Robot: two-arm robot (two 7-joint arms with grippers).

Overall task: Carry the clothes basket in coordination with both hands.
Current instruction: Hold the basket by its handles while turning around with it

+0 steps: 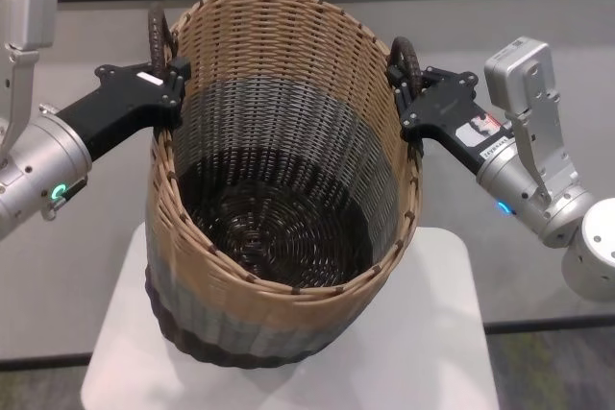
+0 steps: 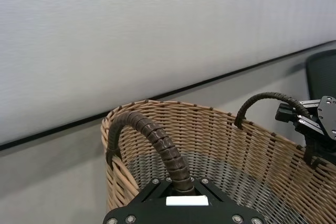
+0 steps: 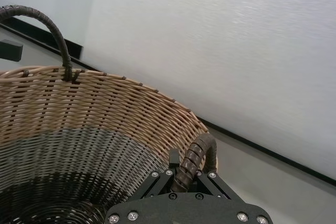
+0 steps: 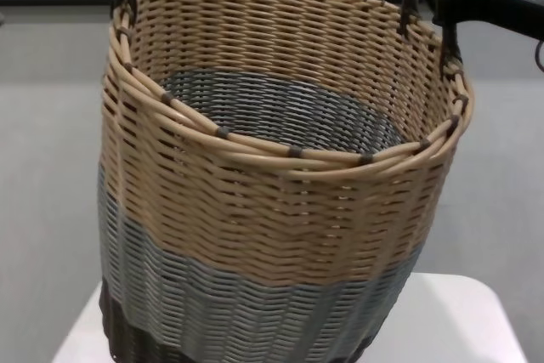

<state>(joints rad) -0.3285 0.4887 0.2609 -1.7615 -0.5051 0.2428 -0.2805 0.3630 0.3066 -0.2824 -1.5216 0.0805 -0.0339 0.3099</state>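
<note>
The clothes basket [image 1: 288, 93] [image 4: 272, 210] is woven wicker with a tan top band, a grey middle and a dark base. It stands upright over a white table [image 1: 442, 333], and I cannot tell if the base touches it. My left gripper [image 1: 173, 79] [image 2: 181, 190] is shut on the dark loop handle [image 2: 163, 145] on the basket's left rim. On the right rim, my right gripper [image 1: 408, 93] [image 3: 184, 177] is shut on the other handle [image 3: 194, 158]. The basket holds nothing.
The white table [image 4: 459, 312] is small, with its edges close around the basket's base. A light wall with a dark baseboard [image 2: 52, 129] runs behind. Grey carpet with green patches lies at its foot.
</note>
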